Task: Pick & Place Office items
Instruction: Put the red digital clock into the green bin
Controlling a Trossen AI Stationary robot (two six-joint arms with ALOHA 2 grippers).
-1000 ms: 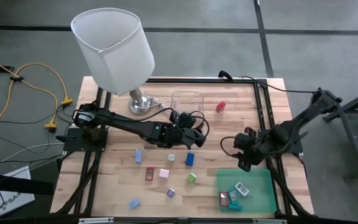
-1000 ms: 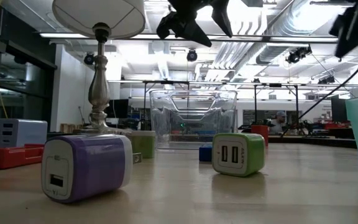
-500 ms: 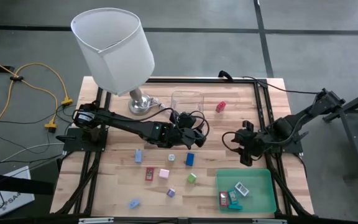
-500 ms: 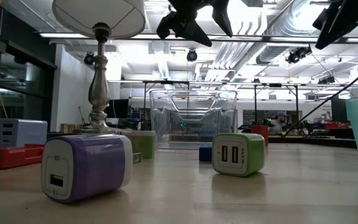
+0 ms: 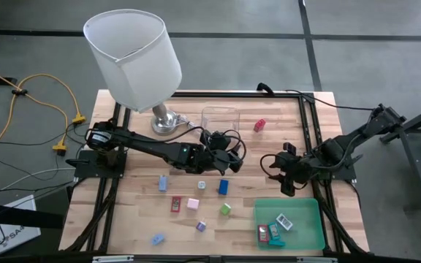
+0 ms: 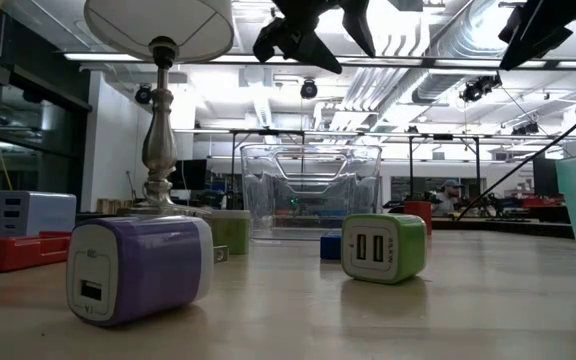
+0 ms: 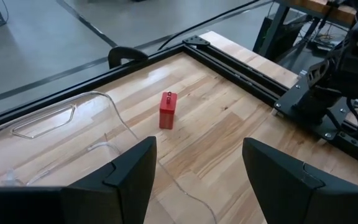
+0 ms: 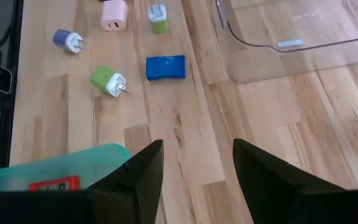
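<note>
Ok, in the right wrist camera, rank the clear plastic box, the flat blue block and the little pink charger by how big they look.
1. Clear plastic box
2. Flat blue block
3. Pink charger, partly cut off, so less certain

A robotics lab or workshop in a large industrial room. In the low view, exposed ducts and pipes [image 6: 408, 75] and strip lights run across the ceiling along the top of the frame. Seen from above, a wooden table [image 5: 283, 139] with a black metal frame stands on grey concrete floor [image 5: 35, 51], and yellow cables [image 5: 42, 80] trail at the left.
</note>
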